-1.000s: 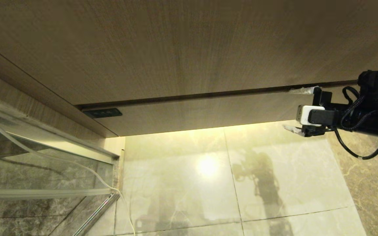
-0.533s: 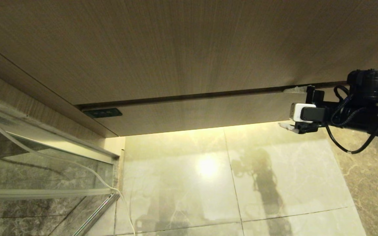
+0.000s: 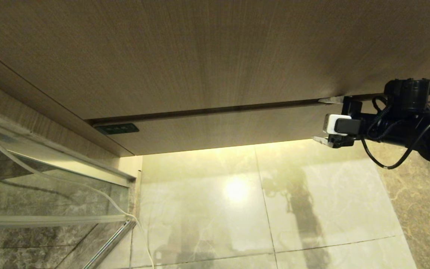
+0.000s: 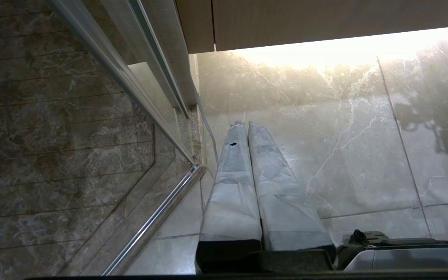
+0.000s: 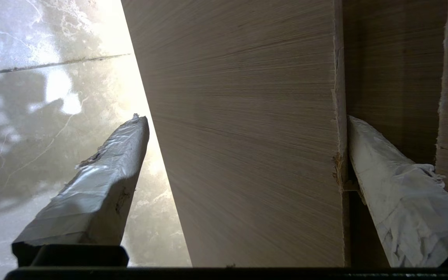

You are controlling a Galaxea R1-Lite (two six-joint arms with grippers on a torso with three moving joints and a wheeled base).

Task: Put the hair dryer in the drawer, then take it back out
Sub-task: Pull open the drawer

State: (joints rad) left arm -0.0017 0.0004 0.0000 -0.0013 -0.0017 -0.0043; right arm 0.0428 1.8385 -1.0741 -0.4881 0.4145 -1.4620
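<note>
The drawer (image 3: pixel 218 129) is the narrow light-wood strip under the taller panel, and it is closed. My right gripper (image 3: pixel 321 119) is at its right part, open wide and straddling the front. One taped finger (image 5: pixel 395 194) sits in the dark gap along one edge of the drawer front (image 5: pixel 247 155). The other finger (image 5: pixel 99 182) hangs past the opposite edge, apart from the wood, over the lit floor. The hair dryer is out of view. My left gripper (image 4: pixel 246 124) is shut and empty, pointing down at the floor.
A glass shower door with a metal frame (image 3: pixel 50 164) stands at the left, with a thin white cord (image 3: pixel 125 213) running down beside it. A small dark plate (image 3: pixel 117 129) sits at the drawer front's left end. Glossy marble tiles (image 3: pixel 312 194) lie below.
The right arm has moved left and toward the vanity. Its upper finger now reaches into the gap above the drawer front. The jaws stayed wide.
</note>
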